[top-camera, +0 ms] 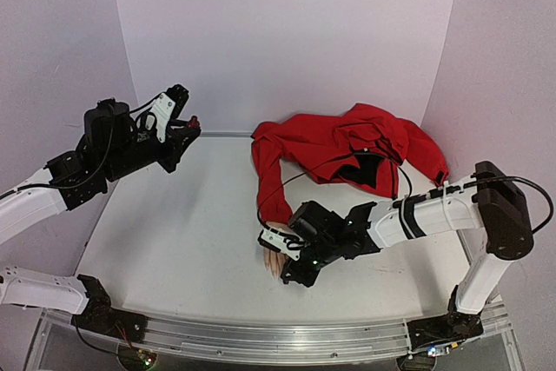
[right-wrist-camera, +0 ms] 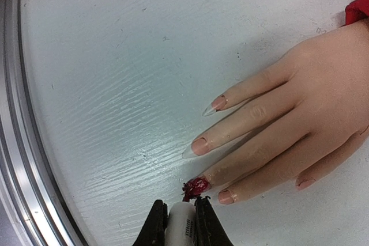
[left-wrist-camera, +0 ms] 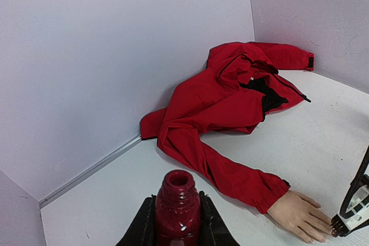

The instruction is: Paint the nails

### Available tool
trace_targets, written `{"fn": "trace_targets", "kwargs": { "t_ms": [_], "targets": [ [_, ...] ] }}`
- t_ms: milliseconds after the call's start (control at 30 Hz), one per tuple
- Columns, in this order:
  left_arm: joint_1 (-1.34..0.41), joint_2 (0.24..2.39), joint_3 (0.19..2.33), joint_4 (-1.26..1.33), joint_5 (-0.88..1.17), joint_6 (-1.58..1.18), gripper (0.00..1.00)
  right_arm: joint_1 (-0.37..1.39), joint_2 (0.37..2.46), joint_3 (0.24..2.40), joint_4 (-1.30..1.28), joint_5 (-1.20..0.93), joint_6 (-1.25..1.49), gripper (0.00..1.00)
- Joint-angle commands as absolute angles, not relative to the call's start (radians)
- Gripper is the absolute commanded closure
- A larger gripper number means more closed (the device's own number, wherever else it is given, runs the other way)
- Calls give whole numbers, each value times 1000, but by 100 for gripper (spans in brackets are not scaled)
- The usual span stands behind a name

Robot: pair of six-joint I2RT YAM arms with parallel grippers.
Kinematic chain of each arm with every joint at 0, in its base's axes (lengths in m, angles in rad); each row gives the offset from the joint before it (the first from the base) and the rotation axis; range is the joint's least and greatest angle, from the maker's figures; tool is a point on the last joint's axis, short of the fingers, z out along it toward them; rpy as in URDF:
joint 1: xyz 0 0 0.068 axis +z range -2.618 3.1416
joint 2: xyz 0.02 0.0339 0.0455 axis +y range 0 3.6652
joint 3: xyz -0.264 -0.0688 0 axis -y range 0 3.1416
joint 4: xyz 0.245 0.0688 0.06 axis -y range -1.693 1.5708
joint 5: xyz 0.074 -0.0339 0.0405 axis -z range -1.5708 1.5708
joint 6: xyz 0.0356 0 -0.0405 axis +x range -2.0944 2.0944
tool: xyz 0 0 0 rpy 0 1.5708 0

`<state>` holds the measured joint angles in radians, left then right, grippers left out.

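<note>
The pale mannequin hand (right-wrist-camera: 300,113) lies palm down on the white table, its wrist in a red sleeve (left-wrist-camera: 230,171). One nail (right-wrist-camera: 197,185) is dark red. The other nails (right-wrist-camera: 200,146) are natural pink. My right gripper (right-wrist-camera: 180,205) is shut on the white cap (right-wrist-camera: 180,226), and its brush tip (right-wrist-camera: 189,189) touches the dark red nail. In the top view the right gripper (top-camera: 291,267) hovers at the fingertips of the hand (top-camera: 273,260). My left gripper (left-wrist-camera: 177,200) is shut on the open dark-red polish bottle (left-wrist-camera: 177,211), raised at the far left (top-camera: 184,132).
The red jacket (top-camera: 347,149) lies bunched at the back right against the walls, with a black lining showing. A metal rail (top-camera: 261,336) runs along the table's near edge, close to the fingertips. A black cable (top-camera: 287,182) loops over the sleeve.
</note>
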<state>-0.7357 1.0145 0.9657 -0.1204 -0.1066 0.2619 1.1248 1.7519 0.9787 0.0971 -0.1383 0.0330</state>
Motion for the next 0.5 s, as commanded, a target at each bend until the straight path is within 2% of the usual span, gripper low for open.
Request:
{"fn": "trace_targets", "kwargs": {
  "t_ms": [0, 467],
  "targets": [
    [-730, 992, 966, -49, -98, 264, 100, 1135, 1708, 987, 87, -114, 27, 100],
    [-731, 995, 966, -49, -98, 265, 100, 1136, 1694, 987, 103, -67, 29, 100]
  ]
}}
